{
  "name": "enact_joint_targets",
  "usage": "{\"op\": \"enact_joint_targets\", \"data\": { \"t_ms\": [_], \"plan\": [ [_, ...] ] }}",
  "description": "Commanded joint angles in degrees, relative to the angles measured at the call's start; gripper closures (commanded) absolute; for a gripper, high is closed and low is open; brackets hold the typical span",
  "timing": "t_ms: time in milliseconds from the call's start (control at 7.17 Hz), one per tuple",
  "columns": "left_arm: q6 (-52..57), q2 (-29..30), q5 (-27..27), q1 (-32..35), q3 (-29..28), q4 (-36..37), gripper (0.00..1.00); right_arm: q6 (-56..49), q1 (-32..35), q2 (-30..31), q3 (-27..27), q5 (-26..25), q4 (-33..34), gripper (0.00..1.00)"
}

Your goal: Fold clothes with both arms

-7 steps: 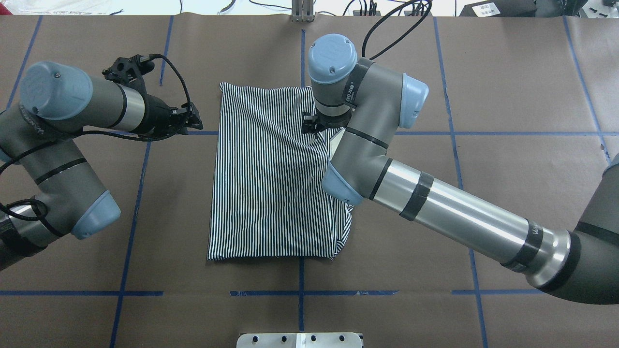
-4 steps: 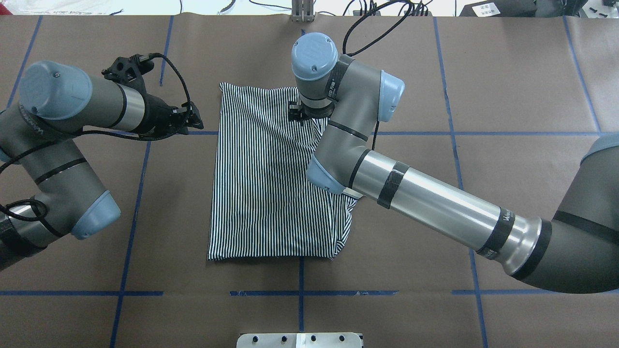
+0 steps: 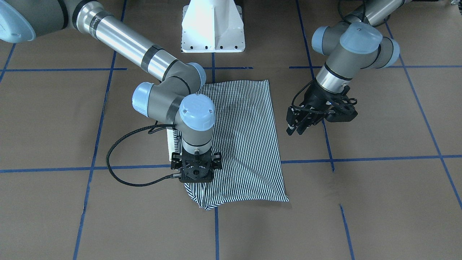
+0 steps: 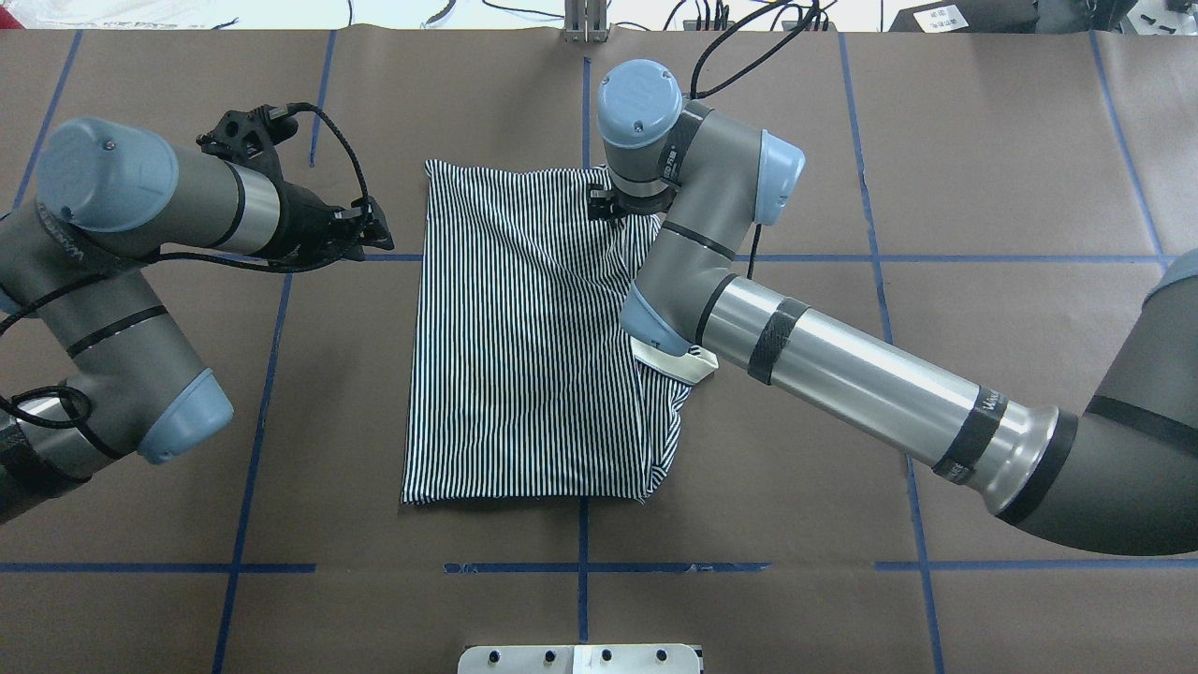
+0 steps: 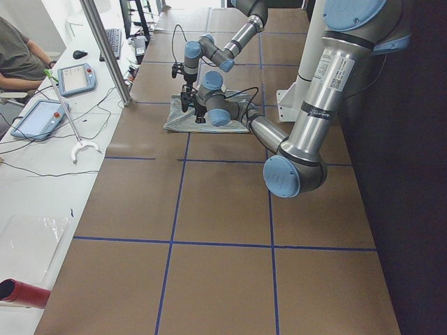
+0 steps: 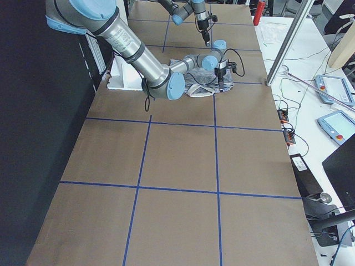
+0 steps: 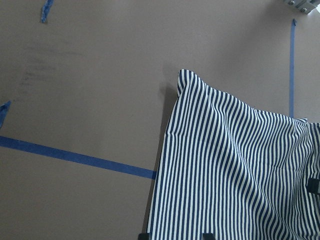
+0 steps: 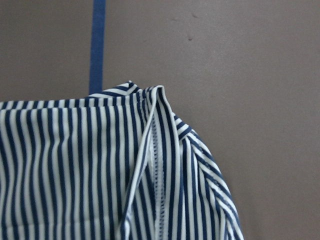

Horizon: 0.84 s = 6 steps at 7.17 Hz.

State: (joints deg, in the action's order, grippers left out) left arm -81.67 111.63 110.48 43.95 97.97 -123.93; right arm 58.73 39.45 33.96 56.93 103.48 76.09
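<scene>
The striped polo shirt [image 4: 524, 356] lies folded into a rectangle at the table's middle, back side up. It also shows in the front view [image 3: 245, 144]. A cream bit [image 4: 679, 365] peeks out at its right edge under my right arm. My right gripper [image 4: 604, 201] points down on the shirt's far right corner. The fabric tents up to the right gripper [image 3: 196, 183], which is open at the shirt; its fingers are hidden. The right wrist view shows that corner's hem [image 8: 157, 165]. My left gripper [image 4: 379, 229] hangs open and empty left of the shirt [image 7: 235, 170], above the table.
Brown paper with blue tape lines [image 4: 580, 566] covers the table. The white pedestal base [image 3: 213, 25] stands at the robot's side. A side bench with tablets [image 5: 77, 77] and a seated operator [image 5: 17, 56] is beyond the far edge.
My right gripper swung left over the shirt's far edge, then back right and farther out to the corner. The left arm has not moved.
</scene>
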Motion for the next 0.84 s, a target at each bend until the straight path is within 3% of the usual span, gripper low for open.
{"op": "enact_joint_targets", "data": {
  "t_ms": [0,139,279,418,558,697],
  "plan": [
    [-0.06,0.07,0.00,0.00,0.64,0.96,0.54,-1.86,0.81,3.40,5.26,2.23,2.02,0.00],
    [0.11,-0.01,0.00,0.00,0.65,1.31,0.54,-1.60,0.81,3.05,8.42,3.47,5.35,0.00],
    [0.11,-0.01,0.00,0.00,1.08,1.32,0.54,-0.21,0.72,4.00,15.50,4.09,11.65,0.00],
    [0.11,-0.01,0.09,0.00,1.78,1.75,0.54,8.33,-1.28,9.15,25.75,3.75,14.15,0.00],
    [0.11,0.07,0.09,0.00,1.88,2.11,0.54,16.69,-6.00,16.68,36.91,0.79,13.83,0.00],
    [0.11,-0.01,0.09,0.00,1.96,2.11,0.54,26.95,-11.18,19.37,42.67,-6.46,13.82,0.04]
  ]
}}
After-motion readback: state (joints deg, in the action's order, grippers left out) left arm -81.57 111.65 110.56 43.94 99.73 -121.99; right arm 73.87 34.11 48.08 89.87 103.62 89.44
